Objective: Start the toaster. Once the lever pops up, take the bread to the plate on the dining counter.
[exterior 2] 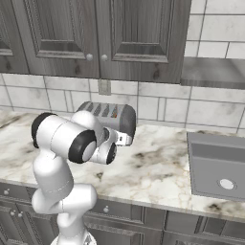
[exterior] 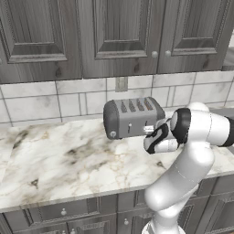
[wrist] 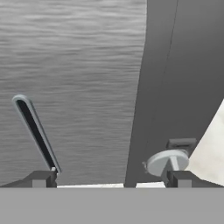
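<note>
Gripper (exterior: 149, 131) stands released, fingers spread wide, close against the toaster (exterior: 132, 116) side, evidently positioned to press its lever slot (wrist: 37, 133).

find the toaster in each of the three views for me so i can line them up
Left base view: the toaster stands at centre on the marble worktop, against the tiled wall, with the gripper at its right end.
Right base view: the toaster sits left of centre, partly behind the arm.
Hand view: its brushed grey side is seen close up, with a dark slot at lower left.
Shared landmark: the wall outlet just above the toaster.
</note>
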